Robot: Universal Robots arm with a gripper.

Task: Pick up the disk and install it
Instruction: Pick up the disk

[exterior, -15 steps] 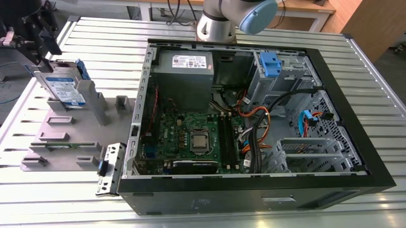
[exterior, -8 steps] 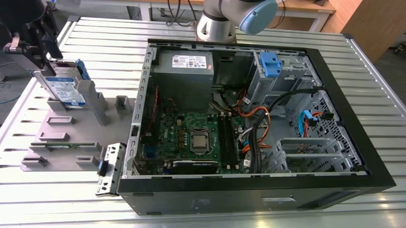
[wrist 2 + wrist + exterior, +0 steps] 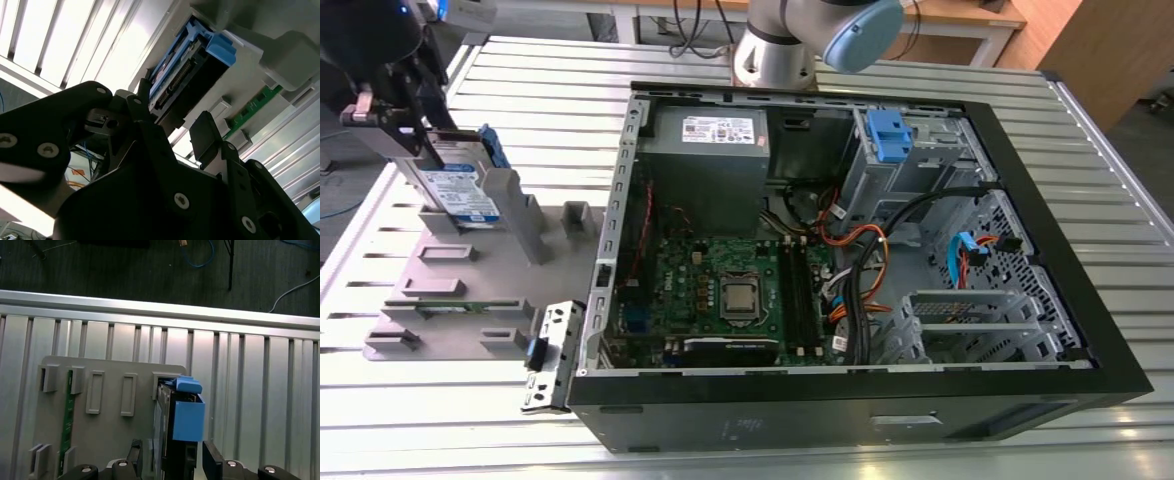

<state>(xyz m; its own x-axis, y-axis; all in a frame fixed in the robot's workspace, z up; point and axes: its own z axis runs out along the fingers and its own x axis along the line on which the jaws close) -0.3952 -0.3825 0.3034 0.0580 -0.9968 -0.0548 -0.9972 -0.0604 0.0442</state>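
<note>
Our pincer [image 3: 416,125] sits at the exterior view's left, just above the disk [image 3: 460,190], which stands upright in a grey rack [image 3: 520,215] on the surface [image 3: 547,70]. In both wrist views we see its fingers [image 3: 205,132] partly open, flanking the disk's end.

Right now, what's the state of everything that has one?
disk, upright in the holder, not installed
gripper, at the disk's top, grip unclear
case, on its side, panel off
memory stick, on edge in a holder slot
</note>
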